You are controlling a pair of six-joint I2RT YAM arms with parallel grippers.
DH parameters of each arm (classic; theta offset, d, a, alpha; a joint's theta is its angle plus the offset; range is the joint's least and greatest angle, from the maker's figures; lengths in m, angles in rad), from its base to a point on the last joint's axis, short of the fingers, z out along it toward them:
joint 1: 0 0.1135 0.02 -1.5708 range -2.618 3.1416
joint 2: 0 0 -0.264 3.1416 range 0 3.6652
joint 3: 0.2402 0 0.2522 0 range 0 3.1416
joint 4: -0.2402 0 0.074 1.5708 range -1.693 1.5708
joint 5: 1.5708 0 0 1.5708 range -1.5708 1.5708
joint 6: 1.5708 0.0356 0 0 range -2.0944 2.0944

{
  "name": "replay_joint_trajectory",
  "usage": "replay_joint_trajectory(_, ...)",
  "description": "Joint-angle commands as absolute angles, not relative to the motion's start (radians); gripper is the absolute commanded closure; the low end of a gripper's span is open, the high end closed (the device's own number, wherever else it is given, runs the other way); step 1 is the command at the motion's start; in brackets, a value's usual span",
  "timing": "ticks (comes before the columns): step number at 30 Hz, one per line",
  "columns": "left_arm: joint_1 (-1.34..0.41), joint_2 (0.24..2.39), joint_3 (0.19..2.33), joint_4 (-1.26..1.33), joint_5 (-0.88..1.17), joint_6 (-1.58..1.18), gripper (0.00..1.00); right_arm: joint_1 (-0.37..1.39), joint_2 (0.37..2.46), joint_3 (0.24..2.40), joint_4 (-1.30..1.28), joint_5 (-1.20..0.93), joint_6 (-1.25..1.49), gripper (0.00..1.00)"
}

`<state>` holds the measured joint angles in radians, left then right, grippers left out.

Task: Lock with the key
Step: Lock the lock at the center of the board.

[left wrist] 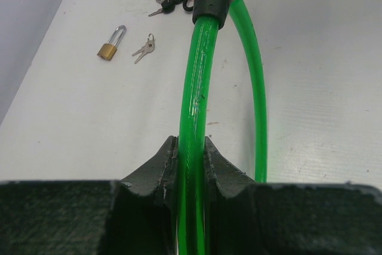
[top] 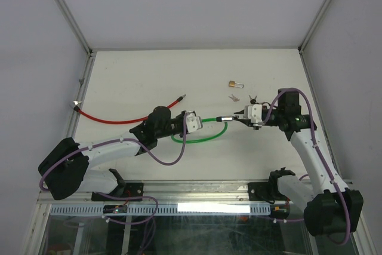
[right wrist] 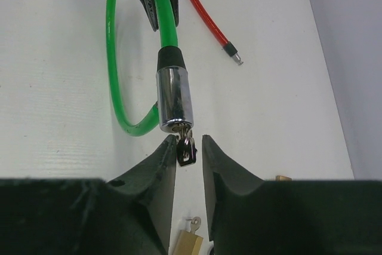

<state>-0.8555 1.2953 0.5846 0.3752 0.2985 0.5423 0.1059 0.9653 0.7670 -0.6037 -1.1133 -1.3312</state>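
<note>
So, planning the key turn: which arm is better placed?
Right. The right gripper straddles the key in the chrome lock barrel, jaws slightly apart; the left gripper is clamped on the green cable.

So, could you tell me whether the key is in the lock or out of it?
In. The key sticks out of the end of the chrome lock; mostly its black head shows.
</note>
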Motion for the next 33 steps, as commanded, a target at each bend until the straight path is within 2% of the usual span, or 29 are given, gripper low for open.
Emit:
replay_joint_trajectory(1,-0.851,1.299,0.572,0.261,0.348,0.520,1.00,0.100,0.965,0.803,-0.629,-1.120,-1.375,0.77)
replay_joint_trajectory(8,-0.844,1.299,0.576,0.249,0.357,0.507,1.00,0.099,0.944,0.811,-0.668,-1.070,-1.460,1.00)
replay_joint_trajectory(19,-0.720,1.325,0.605,0.220,0.552,0.414,1.00,0.130,0.854,0.795,-0.620,-0.940,-1.542,1.00)
replay_joint_trajectory(33,-0.701,1.322,0.604,0.192,0.536,0.419,1.00,0.082,0.844,0.856,-0.633,-0.816,-1.363,1.00)
